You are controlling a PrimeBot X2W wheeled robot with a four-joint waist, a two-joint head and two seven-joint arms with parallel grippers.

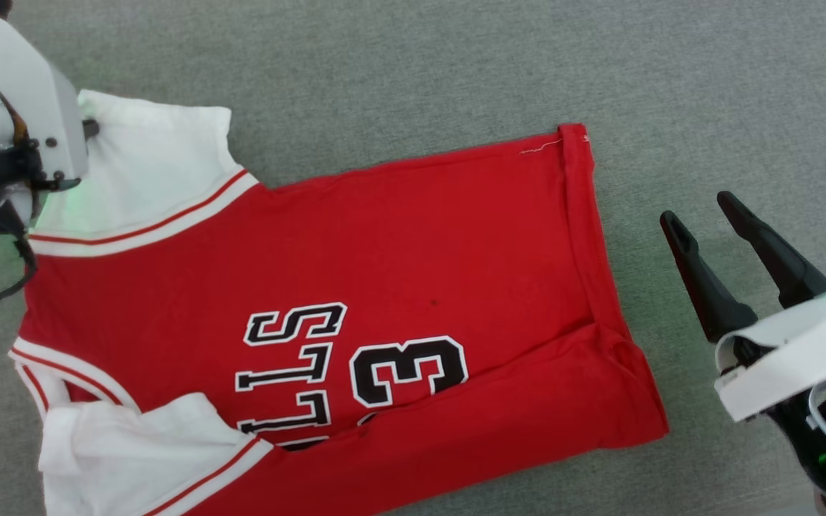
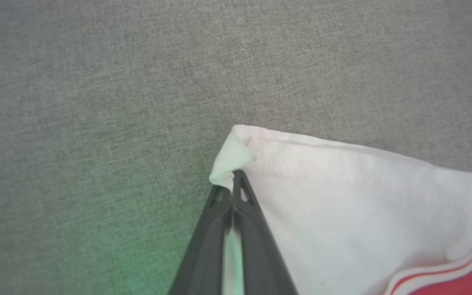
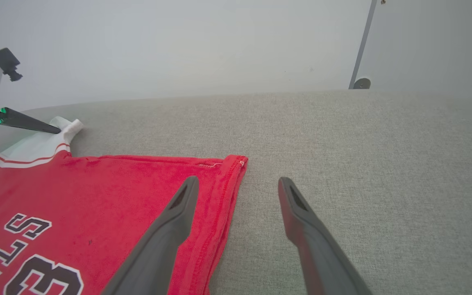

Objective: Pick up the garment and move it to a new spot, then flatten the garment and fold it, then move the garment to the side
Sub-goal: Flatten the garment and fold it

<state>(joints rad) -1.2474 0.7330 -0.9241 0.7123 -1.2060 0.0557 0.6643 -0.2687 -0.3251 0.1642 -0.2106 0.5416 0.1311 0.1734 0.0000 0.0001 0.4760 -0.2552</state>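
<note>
The garment (image 1: pixel 399 244), a red jersey with white sleeves, striped trim and dark lettering, lies spread on the grey cloth surface, its near part folded over itself. My left gripper (image 2: pixel 236 180) is shut on the corner of the garment's far white sleeve (image 2: pixel 342 205), pinching the hem between its dark fingers; from the head camera its white wrist (image 1: pixel 19 129) covers the grip at the far left. My right gripper (image 1: pixel 700 211) hovers open beside the garment's hem (image 3: pixel 223 205), its fingers (image 3: pixel 178 221) pointing over the hem's far corner, nothing between them.
The grey fabric surface (image 1: pixel 456 64) stretches wide beyond and to the right of the garment. A pale wall (image 3: pixel 178 45) and a thin upright post (image 3: pixel 363 45) stand past the surface's far edge.
</note>
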